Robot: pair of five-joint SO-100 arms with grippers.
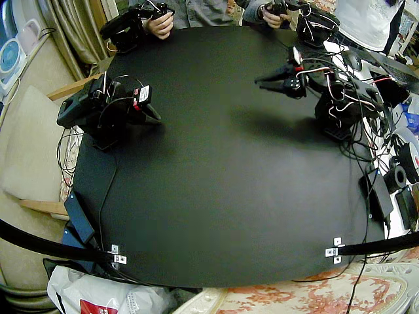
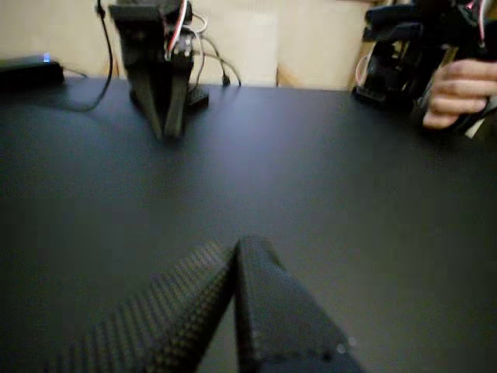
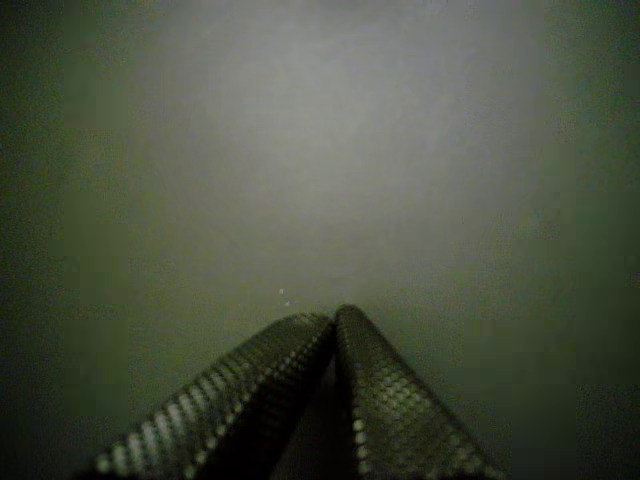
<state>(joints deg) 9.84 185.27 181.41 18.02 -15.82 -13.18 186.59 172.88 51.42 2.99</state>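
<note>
Left hand and right hand, both closed, over table.

No legible text, brand or number anywhere. White label on right arm, over table edge: print too small to read. Red patch on white bag below table's near corner: blurred, unreadable

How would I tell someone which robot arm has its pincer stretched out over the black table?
Find the big black table; two black arms face each other across it. The left arm stands by the edge cluttered with cables. Unlike the folded-up right arm, it holds its shut left gripper out above the tabletop.
</note>
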